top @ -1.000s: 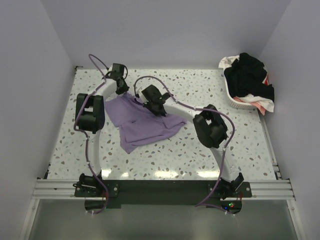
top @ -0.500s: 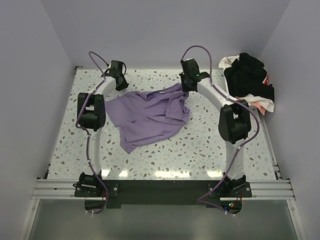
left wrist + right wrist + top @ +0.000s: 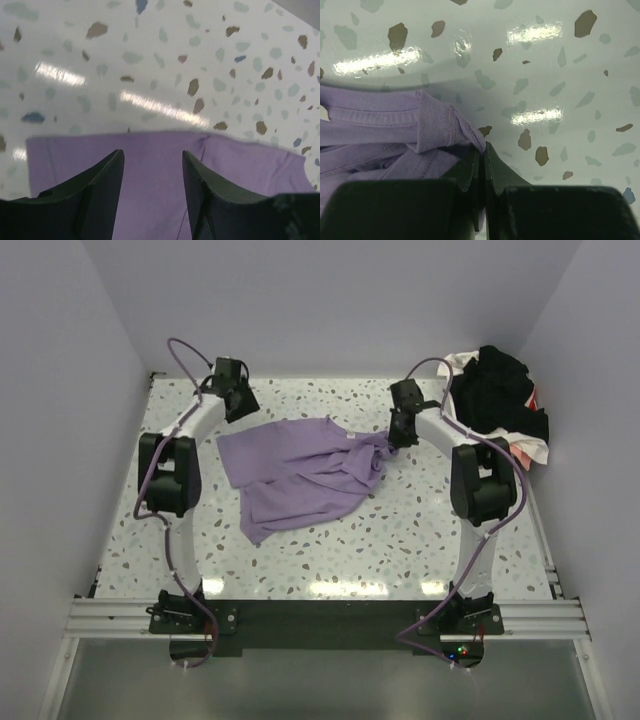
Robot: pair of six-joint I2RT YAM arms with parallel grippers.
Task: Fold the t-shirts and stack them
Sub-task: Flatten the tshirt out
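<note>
A lilac-purple t-shirt (image 3: 300, 470) lies crumpled on the speckled table, stretched out to the right. My right gripper (image 3: 397, 436) is shut on the shirt's right edge; the right wrist view shows the ribbed hem (image 3: 437, 127) pinched between the closed jaws (image 3: 483, 150). My left gripper (image 3: 237, 402) is open above the shirt's far left corner; in the left wrist view the purple cloth (image 3: 150, 180) lies between and under the spread fingers (image 3: 152, 160), with its edge just ahead. Black, white and pink-red shirts (image 3: 500, 390) fill the basket at the far right.
A white plastic basket (image 3: 470, 440) stands at the table's far right corner against the wall. Walls close in the table on the left, back and right. Speckled tabletop (image 3: 400, 530) shows in front of the shirt.
My right gripper has pulled the shirt's edge from the middle far to the right, spreading the shirt. My left gripper has lifted slightly off the far left corner.
</note>
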